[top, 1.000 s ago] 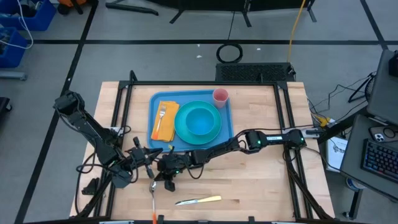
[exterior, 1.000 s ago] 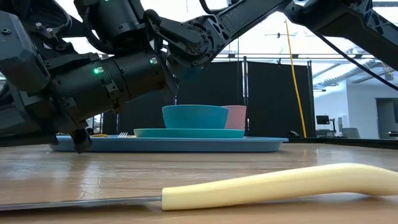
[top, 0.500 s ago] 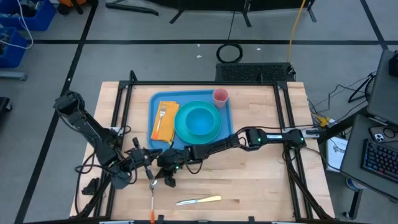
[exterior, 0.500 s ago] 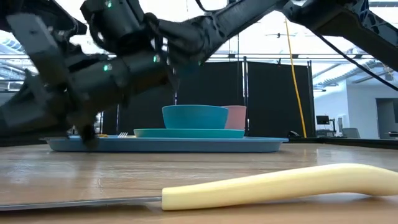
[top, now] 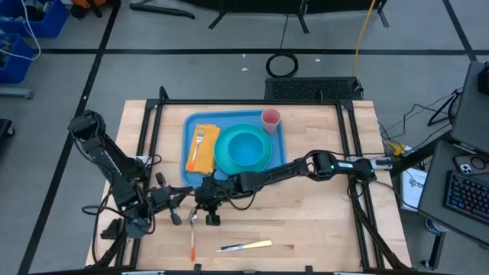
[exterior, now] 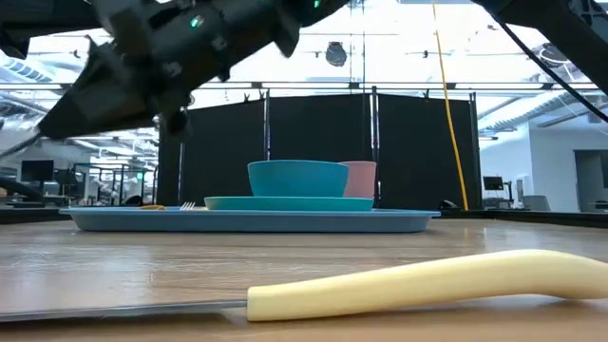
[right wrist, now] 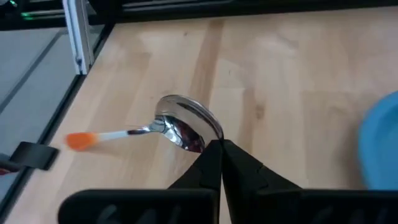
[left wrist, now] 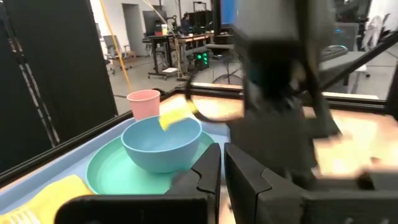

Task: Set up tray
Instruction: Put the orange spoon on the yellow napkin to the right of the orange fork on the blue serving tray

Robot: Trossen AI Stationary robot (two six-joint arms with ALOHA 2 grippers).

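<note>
Right gripper (top: 208, 208), fingers together, holds up the orange-handled metal spoon (right wrist: 163, 127), likely to move it onto the light-blue plastic tray (top: 191, 169); left gripper (top: 173, 207) nearly closed.

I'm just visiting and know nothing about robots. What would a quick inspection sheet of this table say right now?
Surface: wooden table, dry, unmarked.
Job's things: light-blue tray holds a yellow napkin with fork, a teal plate with bowl, and a pink cup.
Clutter: cream-handled knife lies on the wood off the tray.
Grippers: left tool shut, empty; right tool shut on the spoon's bowl, holding it up.
Cables: loose leads right of the table.
Surroundings: keyboard, blue bins.
</note>
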